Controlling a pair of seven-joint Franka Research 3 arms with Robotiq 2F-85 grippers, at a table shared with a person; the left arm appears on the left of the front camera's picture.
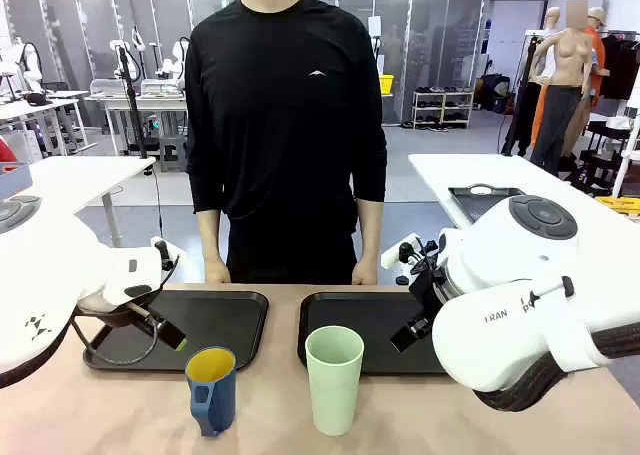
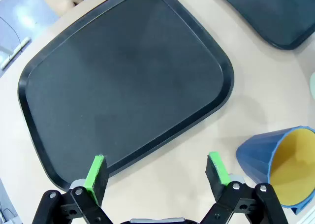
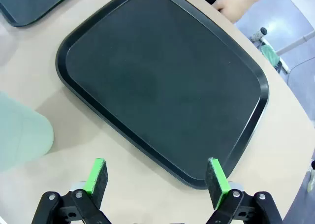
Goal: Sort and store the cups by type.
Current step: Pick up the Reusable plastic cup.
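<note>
Tabletop [image 1: 120, 415]: mug [image 1: 210, 390], tumbler [image 1: 334, 380] seemingly near edge.

Open right gripper [image 3: 156, 177] above black tray [image 3: 162, 81], mint-green tumbler [image 3: 19, 135] beside

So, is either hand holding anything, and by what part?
Nothing held: left hand and right hand are open, empty; mug and tumbler stand free.

Two trays lie side by side on the far half of the table [image 1: 120, 415], the left tray [image 1: 220, 325] and the right tray [image 1: 350, 310], just apart. The person [image 1: 285, 125] stands behind them at the far edge. The mug [image 1: 210, 390] stands on the table near the left tray's near right corner. The tumbler [image 1: 334, 380] stands to the mug's right, off the right tray's near left corner.
</note>
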